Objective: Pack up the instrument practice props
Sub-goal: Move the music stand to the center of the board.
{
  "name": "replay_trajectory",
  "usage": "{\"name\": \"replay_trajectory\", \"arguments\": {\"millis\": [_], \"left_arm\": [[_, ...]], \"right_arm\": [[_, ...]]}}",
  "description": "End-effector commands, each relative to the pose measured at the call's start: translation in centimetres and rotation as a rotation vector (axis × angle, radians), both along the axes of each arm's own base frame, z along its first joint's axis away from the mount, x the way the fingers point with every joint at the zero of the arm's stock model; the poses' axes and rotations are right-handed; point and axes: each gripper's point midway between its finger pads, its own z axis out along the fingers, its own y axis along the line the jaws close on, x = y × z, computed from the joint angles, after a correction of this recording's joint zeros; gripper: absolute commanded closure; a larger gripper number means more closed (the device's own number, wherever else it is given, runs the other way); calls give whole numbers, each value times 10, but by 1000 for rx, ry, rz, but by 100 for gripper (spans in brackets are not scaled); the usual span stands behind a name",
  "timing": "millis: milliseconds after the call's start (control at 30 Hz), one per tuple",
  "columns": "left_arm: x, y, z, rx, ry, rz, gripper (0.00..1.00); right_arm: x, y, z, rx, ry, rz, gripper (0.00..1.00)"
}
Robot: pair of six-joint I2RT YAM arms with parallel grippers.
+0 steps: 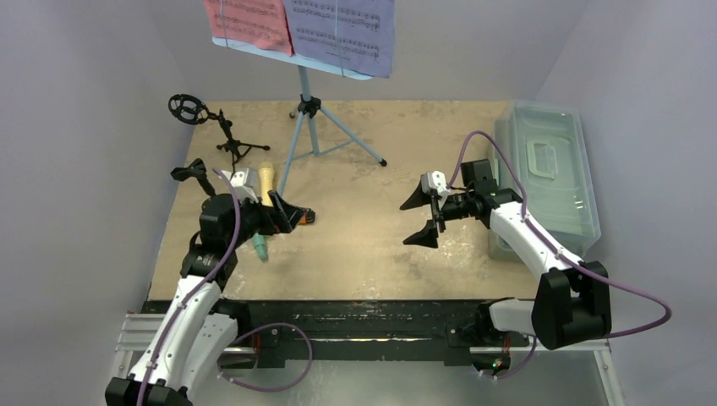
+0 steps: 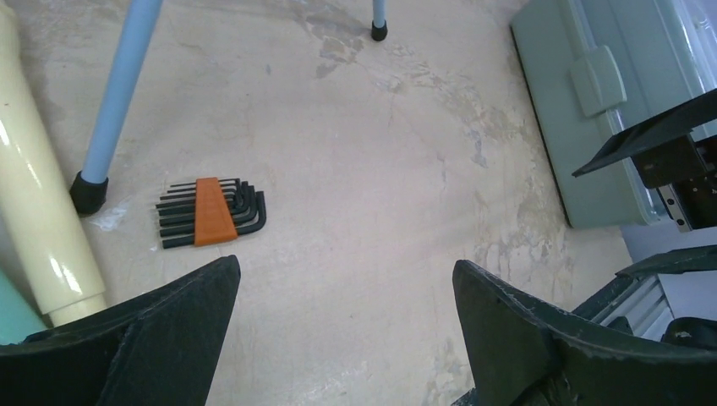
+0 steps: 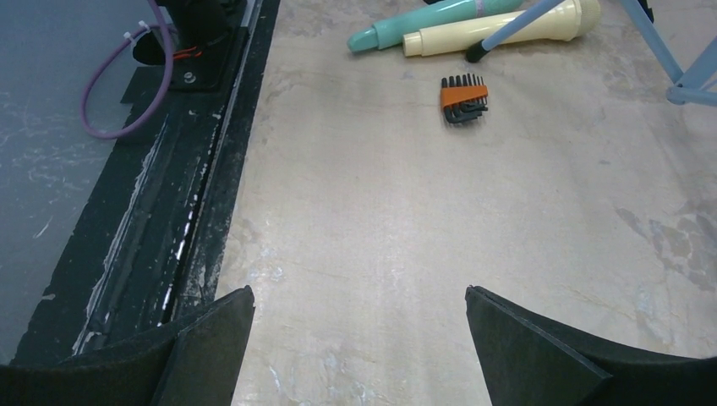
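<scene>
Light-blue tripod stands at twelve o'clock, sheet-music pages resting on top; yellow microphone and mint-green microphone lie at nine. Nothing looks packed: your left claw and right claw gape empty, tub lidded at three.

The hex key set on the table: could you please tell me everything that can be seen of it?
The hex key set is a row of black, metal-looking L-shaped keys of graded length, held in an orange, plastic-looking clip. It lies flat on the beige table, with the bent ends fanned out to one side. It sits close beside the black-capped foot of the light-blue tripod but apart from it, with the yellow microphone just beyond. Only the table touches it.
</scene>
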Motion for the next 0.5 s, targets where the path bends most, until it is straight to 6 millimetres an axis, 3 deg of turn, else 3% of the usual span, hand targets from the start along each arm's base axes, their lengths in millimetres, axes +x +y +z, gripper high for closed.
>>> {"name": "replay_trajectory", "arguments": {"millis": [0, 233, 467], "left_arm": [[8, -13, 25, -17, -85, -6, 4], [6, -36, 27, -13, -127, -64, 5], [12, -54, 42, -1, -232, -101, 4]], "right_arm": [[9, -1, 10, 3, -41, -3, 1], [11, -2, 7, -3, -34, -7, 1], [12, -3, 4, -9, -29, -11, 1]]}}
